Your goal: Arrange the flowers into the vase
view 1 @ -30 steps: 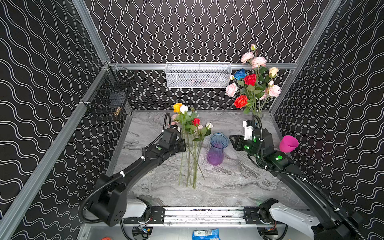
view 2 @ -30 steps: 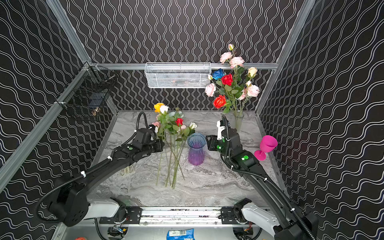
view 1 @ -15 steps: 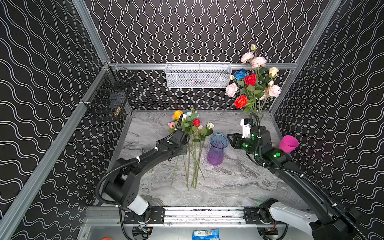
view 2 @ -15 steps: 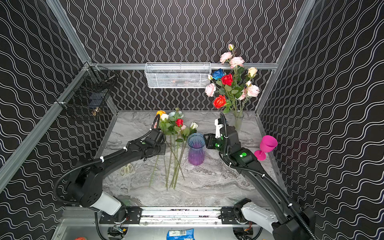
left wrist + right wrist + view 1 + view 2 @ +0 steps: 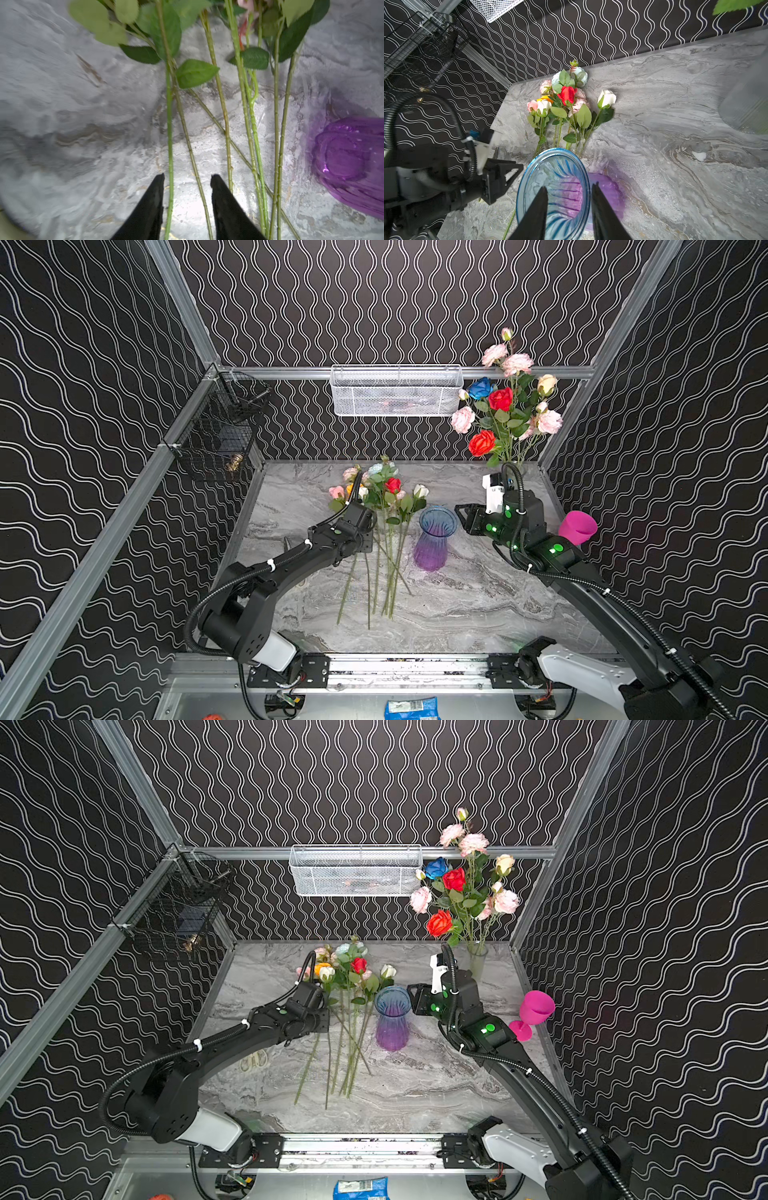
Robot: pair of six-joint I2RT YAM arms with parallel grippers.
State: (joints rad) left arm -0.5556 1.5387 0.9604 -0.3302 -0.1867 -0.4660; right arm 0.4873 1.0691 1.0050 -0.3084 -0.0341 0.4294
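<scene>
One loose bunch of artificial long green-stemmed flowers (image 5: 390, 506) flat on grey marbled counter (image 5: 478, 605), blooms toward back wall, cut ends toward front. Roughly six stems, crossed over each other, exact count unclear. Blooms in right wrist view (image 5: 566, 95): one red, one orange, two white, two pale blue, a few pink.

Just right of bunch: one ribbed glass vase (image 5: 434, 541), blue at rim, purple at base, upright.

Left hand (image 5: 187, 176) low over stems, black fingers (image 5: 153, 197) parted, two stems lying loose in the gap, neither pinched.

Right hand (image 5: 569, 187) partly open just right of vase mouth, both fingers by the rim. Contact with glass not discernible; nothing held.

Back right corner: one clear glass vase (image 5: 477, 961) with second bouquet (image 5: 505, 406) standing in it, with one blue, two red, one cream and several pink blooms.

One magenta plastic goblet (image 5: 577, 526) by right wall. One white mesh basket (image 5: 397, 391) on back rail, one black wire basket (image 5: 220, 427) on left rail. One blue packet (image 5: 409, 707) below front rail, print too small to read.
</scene>
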